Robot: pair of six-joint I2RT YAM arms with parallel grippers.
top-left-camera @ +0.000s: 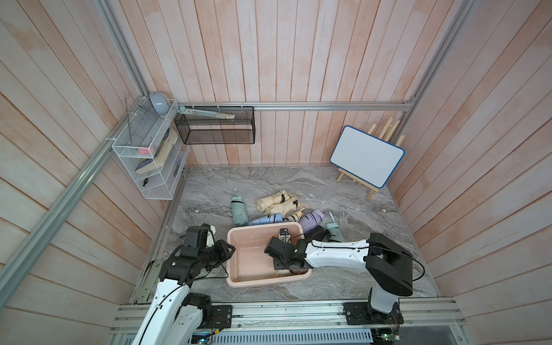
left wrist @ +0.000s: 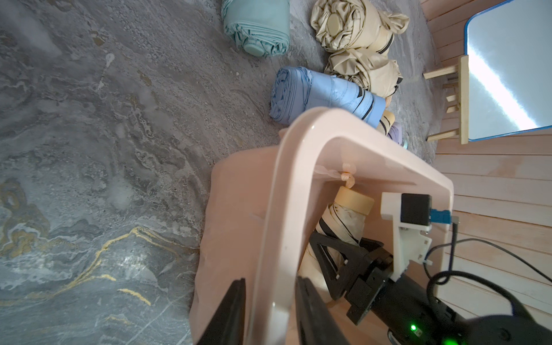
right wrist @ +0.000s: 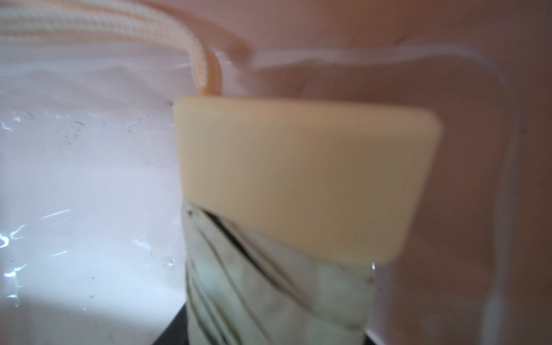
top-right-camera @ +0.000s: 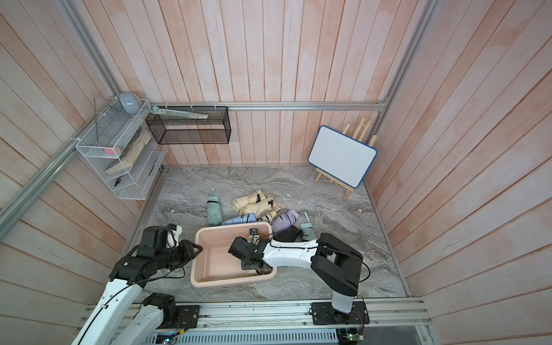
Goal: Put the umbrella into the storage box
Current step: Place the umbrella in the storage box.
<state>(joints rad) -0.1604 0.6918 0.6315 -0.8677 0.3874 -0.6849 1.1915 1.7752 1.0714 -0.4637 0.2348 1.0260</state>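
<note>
Cream umbrella (left wrist: 340, 227) — in box (left wrist: 295, 185) (wrist views).

Colours as I see them on my feeds: box (top-left-camera: 257, 282), pale pink; umbrella (left wrist: 343, 227), cream with thin black lines, handle (right wrist: 298, 179) cream; table (left wrist: 89, 149), grey marbling with gold veins; green umbrella (top-left-camera: 239, 210), mint; blue umbrella (left wrist: 322, 95), black band; lilac umbrella (top-left-camera: 312, 219); cream umbrellas (top-left-camera: 274, 204), black straps; whiteboard (top-left-camera: 367, 155), blue-edged white; basket (top-left-camera: 215, 131), black; rack (top-left-camera: 143, 158), white.
</note>
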